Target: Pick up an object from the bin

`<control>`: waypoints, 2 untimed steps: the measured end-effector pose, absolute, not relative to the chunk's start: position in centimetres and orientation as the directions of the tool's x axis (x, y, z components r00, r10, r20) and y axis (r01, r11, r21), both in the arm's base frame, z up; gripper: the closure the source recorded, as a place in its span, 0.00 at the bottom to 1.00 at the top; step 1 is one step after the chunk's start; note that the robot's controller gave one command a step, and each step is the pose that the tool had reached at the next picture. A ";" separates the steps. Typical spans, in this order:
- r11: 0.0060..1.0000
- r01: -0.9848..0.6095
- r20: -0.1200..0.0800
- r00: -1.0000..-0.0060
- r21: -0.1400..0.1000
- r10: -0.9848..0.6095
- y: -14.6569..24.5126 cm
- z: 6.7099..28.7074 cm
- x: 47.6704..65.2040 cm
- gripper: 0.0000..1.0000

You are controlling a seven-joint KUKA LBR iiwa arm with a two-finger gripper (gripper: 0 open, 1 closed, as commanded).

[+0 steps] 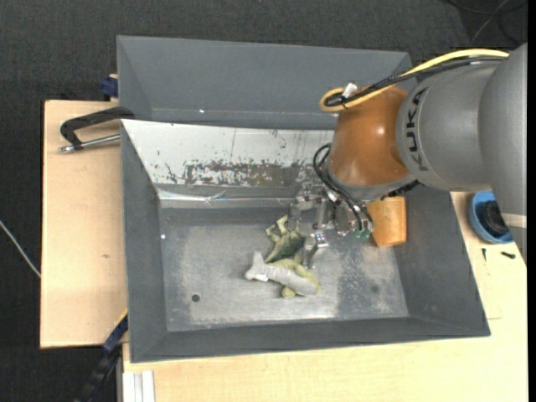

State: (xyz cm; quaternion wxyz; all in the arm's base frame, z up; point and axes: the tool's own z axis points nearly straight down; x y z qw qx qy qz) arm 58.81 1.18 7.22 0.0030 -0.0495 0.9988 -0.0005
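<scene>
Scratched grey metal forms the floor and the sloping walls of the bin [142, 224]; pale wooden boards lie around it on the left, right and front, with dark carpet beyond them and behind the bin. From the right the thick grey arm [469, 132] with its orange-brown wrist cover [368, 145] reaches over the far half of the bin floor; below the cover hangs the metal gripper [315, 234], low over the floor and near the back wall. Whether the gripper is apart or together I cannot tell, because its tip blends with the shiny parts around it and with the toys under it; I also cannot tell if anything is clamped in it.

Directly at the tip of the gripper, on its left and a little nearer to the front wall, lies a small green and yellow toy figure of irregular shape [283, 243]; it seems to touch the gripper, but this is not certain. Just in front of this figure, further from the gripper, lies a pale grey-white toy fish with a yellowish underside [280, 273]; the two toys touch each other. On the right of the gripper, just beside it and partly under the arm, is an orange rectangular block [389, 222].
</scene>
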 end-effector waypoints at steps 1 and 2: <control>0.996 -0.094 -0.006 -0.996 0.000 -0.094 1.0 7.5 58.8 1.00; 0.930 -0.369 -0.011 -0.929 -0.003 -0.369 0.2 20.8 57.3 1.00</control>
